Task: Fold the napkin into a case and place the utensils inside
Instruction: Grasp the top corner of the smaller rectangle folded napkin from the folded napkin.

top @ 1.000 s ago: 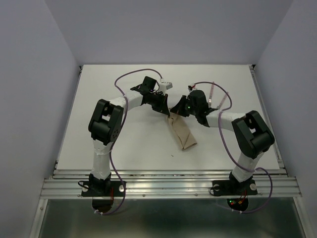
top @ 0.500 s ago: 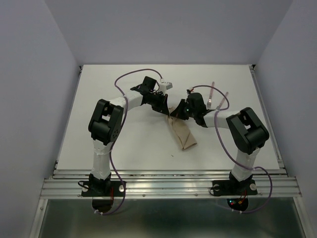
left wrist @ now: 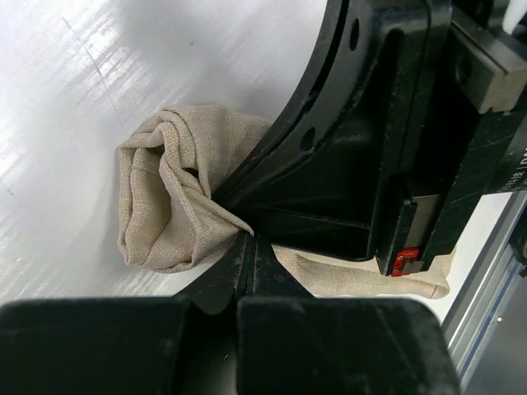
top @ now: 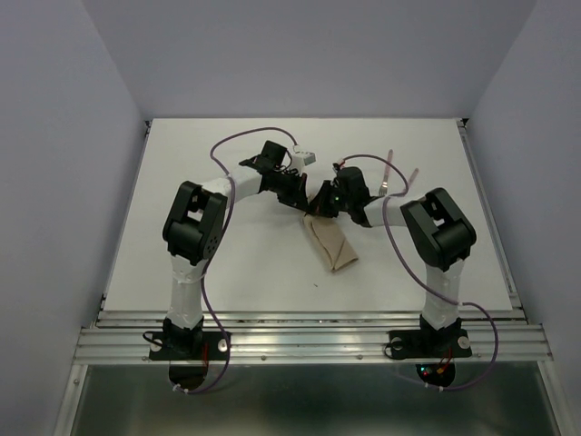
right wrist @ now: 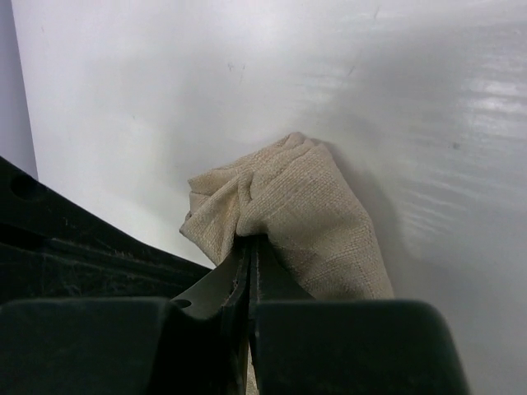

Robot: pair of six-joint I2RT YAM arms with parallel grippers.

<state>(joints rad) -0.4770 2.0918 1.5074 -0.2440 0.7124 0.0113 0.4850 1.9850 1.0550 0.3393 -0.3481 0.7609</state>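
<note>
A: Which step are we looking at here?
B: We are watching the folding step. The napkin is lying as a narrow, layered strip on the table, running diagonally toward the near edge, its far end bunching into a crumple

A: How are we reading the left gripper and the right gripper?
B: We are reading both as clamped on cloth. The left gripper is pressing its fingers together over a crumpled corner of the napkin. The right gripper is pinching a rounded fold of the same end, with only fabric between its fingers. The two are working just beside each other

A: Where are we finding the utensils?
B: We are finding them on the table beyond the right gripper, toward the far right, well apart from the napkin. Nothing is showing inside the cloth

A: What are we expecting the next move to call for?
B: We are judging that the pinched end is needing to be carried over and laid flat, so that the layers are closing with one mouth left open. That is calling for both grippers travelling together, the cloth taut, the near end undisturbed, and a release only once the layers are resting square
</note>
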